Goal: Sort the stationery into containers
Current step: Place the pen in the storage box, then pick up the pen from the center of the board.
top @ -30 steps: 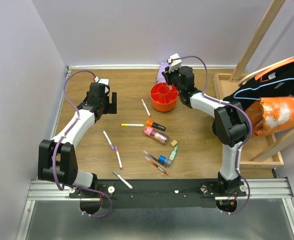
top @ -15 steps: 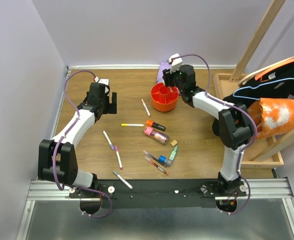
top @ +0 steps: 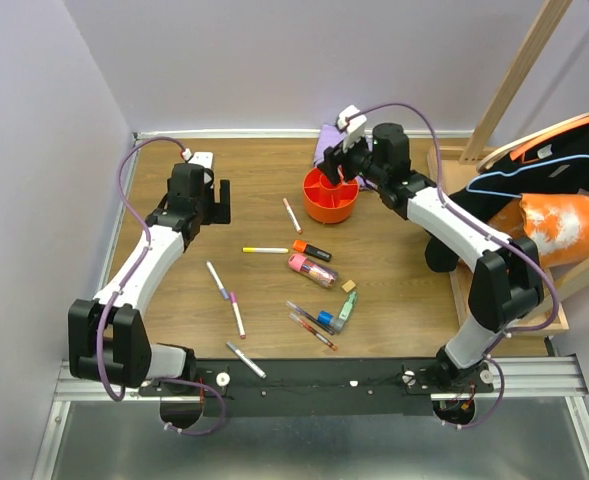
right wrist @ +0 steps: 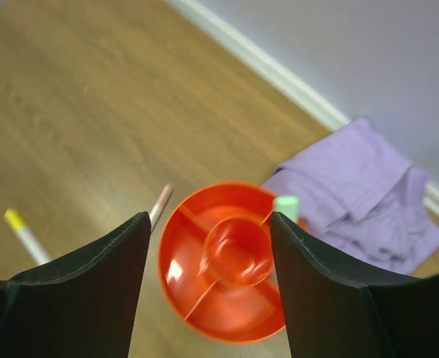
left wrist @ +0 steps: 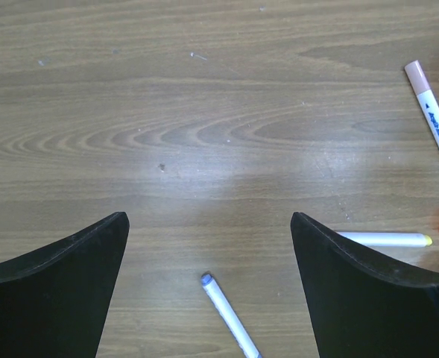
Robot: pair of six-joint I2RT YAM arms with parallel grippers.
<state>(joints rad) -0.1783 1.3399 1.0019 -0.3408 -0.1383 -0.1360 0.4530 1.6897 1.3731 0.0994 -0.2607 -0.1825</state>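
right gripper [top: 337, 167]: hung over the orange cup [top: 329, 196], prob. so a drop would land inside.
right fingers [right wrist: 77, 291]: parted fairly wide, nothing btwn them; cup rim showed thru the gap, no contact.
orange cup [right wrist: 226, 261]: far-centre of the table [left wrist: 204, 112], just beside the lilac cloth [right wrist: 361, 186]; a mint highlighter [right wrist: 285, 204] stood in it at the far rim, couldn't tell which compartment.
left gripper [left wrist: 208, 220]: well above bare wood, well apart from the cup; looked parked or lining up on a pen.
left fingers [left wrist: 48, 298]: spread fully, empty; a white pen [left wrist: 226, 313] lay btwn the tips, untouched.
loose stationery: mid-table, not yet sorted, incl. yellow-tipped pen [top: 265, 249], orange highlighter [top: 311, 250], pink tube [top: 312, 269], tan eraser [top: 349, 286].
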